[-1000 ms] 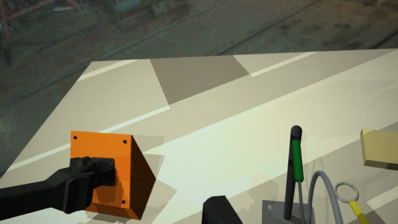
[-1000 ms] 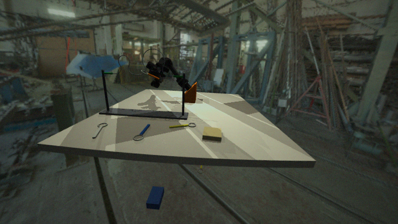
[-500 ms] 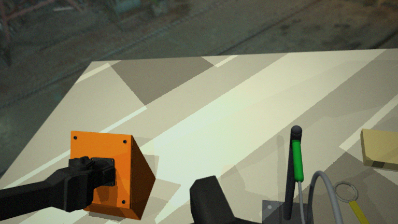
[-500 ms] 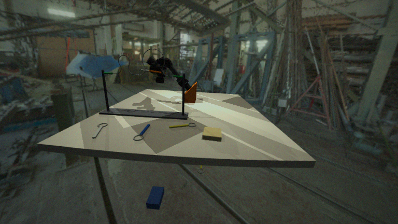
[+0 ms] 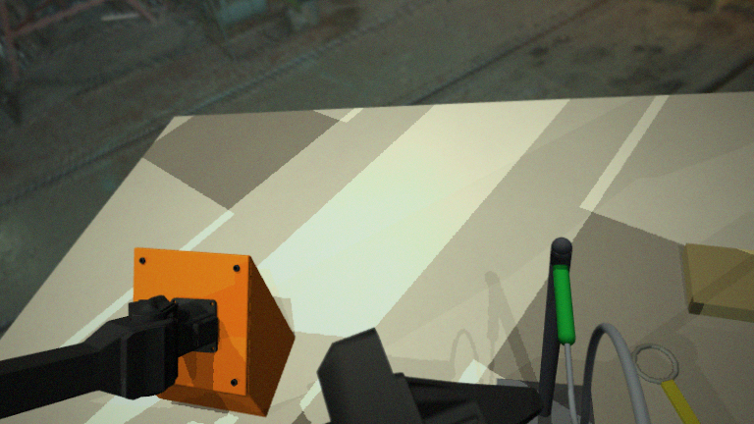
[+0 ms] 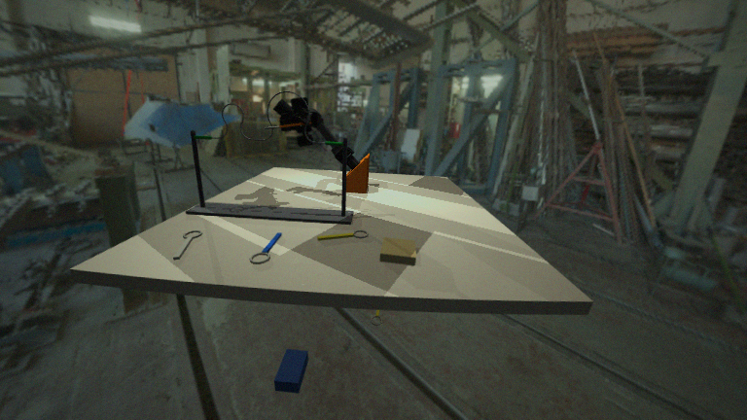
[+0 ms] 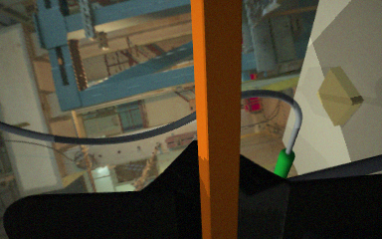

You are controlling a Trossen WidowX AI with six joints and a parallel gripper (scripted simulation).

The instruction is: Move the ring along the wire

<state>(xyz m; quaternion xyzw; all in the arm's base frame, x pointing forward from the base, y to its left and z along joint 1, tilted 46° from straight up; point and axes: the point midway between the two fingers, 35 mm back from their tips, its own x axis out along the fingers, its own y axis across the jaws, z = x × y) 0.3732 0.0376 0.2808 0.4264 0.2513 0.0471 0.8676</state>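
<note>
The orange handle [image 6: 291, 125] [image 7: 219, 100] is held in my shut gripper [image 6: 301, 124] [image 7: 219, 166]. Its ring [image 6: 268, 127] shows small and nearly edge-on at the lower left of the wire's big loop; whether it touches the wire cannot be told. The grey wire [image 7: 124, 140] [image 5: 633, 375] passes beyond the handle in the wrist view. One green part [image 5: 564, 305] [image 6: 334, 142] [image 7: 285, 163] is at the right post [image 5: 547, 352] [image 6: 343, 179]. The other green part [image 6: 202, 137] is at the left post [image 6: 197, 173]. My gripper is behind the big loop in the exterior view.
The base bar [image 6: 264, 213] joins both posts. On the table lie a yellow-handled ring [image 5: 679, 399] [image 6: 337, 236], a blue-handled ring [image 6: 272, 242], a grey ring tool [image 6: 185, 246] and a yellow block [image 5: 717, 280] [image 6: 398, 249] [image 7: 338, 95]. The orange base mount [image 5: 191, 275] [image 6: 359, 176] is behind the right post.
</note>
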